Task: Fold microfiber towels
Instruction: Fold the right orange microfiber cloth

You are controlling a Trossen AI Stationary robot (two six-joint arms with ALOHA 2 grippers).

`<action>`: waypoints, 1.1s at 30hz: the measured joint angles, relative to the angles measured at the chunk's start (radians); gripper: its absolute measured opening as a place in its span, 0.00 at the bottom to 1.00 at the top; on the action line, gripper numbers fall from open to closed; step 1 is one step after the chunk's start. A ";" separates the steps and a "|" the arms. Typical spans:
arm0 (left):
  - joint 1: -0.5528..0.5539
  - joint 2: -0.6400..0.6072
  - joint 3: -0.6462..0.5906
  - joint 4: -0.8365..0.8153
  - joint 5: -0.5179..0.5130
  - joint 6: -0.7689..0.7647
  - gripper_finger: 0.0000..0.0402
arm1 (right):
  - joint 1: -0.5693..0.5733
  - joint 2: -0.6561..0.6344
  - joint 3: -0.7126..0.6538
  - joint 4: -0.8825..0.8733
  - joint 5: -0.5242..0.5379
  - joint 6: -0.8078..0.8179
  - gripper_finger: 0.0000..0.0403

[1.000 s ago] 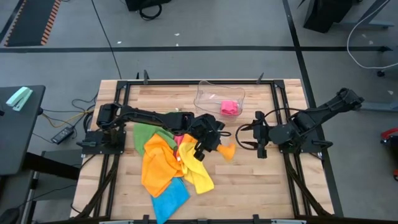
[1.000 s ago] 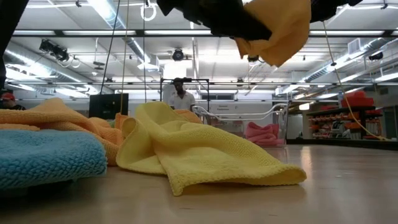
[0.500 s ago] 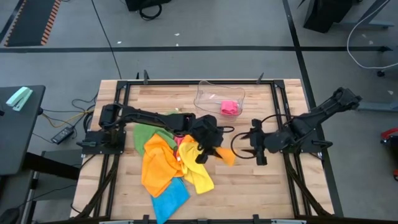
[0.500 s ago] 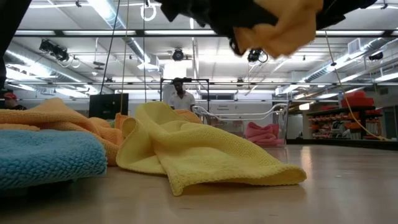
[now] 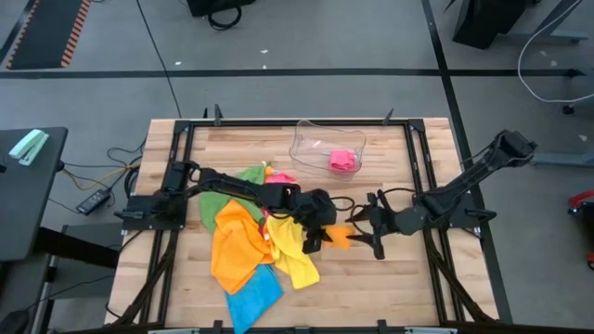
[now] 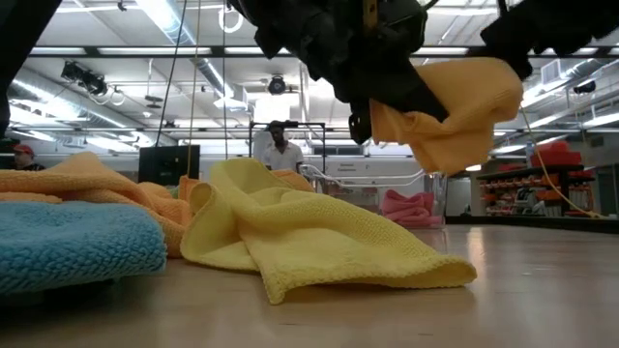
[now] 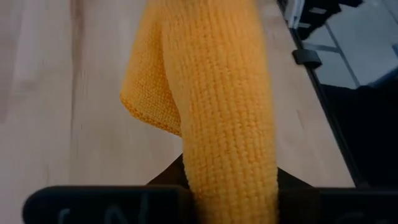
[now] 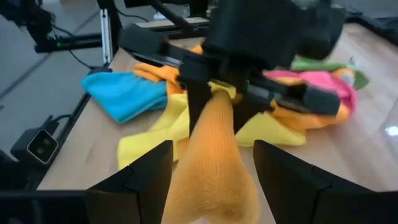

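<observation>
Left pincer (image 5: 327, 237) clamps a small soft orange microfiber towel (image 5: 340, 237); right pincer (image 5: 365, 232), spread wide, straddles it beside the unfolded pile (image 5: 251, 249); folding barely begun.

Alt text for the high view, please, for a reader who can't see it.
Seen from above, the left tool holds an orange towel up at the table's middle, and the open right tool sits right at the towel's far end. A pile of towels lies to the left; a clear tray holds a pink towel.
</observation>
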 joint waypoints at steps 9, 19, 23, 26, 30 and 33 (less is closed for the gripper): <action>-0.043 0.019 -0.002 0.039 -0.043 -0.076 0.14 | 0.000 0.188 -0.066 0.246 -0.003 0.032 0.59; -0.043 0.016 0.000 0.036 -0.107 -0.097 0.14 | 0.000 0.257 -0.064 0.306 -0.079 0.087 0.62; -0.052 0.031 0.002 0.048 -0.106 -0.143 0.13 | -0.026 0.264 -0.063 0.230 -0.172 0.174 0.62; -0.058 0.074 0.002 0.063 -0.106 -0.222 0.14 | -0.040 0.286 -0.064 0.185 -0.238 0.250 0.57; -0.063 0.120 0.000 0.107 -0.094 -0.331 0.18 | -0.039 0.326 -0.064 0.182 -0.291 0.314 0.47; -0.065 0.146 0.000 0.165 -0.049 -0.387 0.20 | -0.039 0.344 -0.064 0.179 -0.316 0.383 0.41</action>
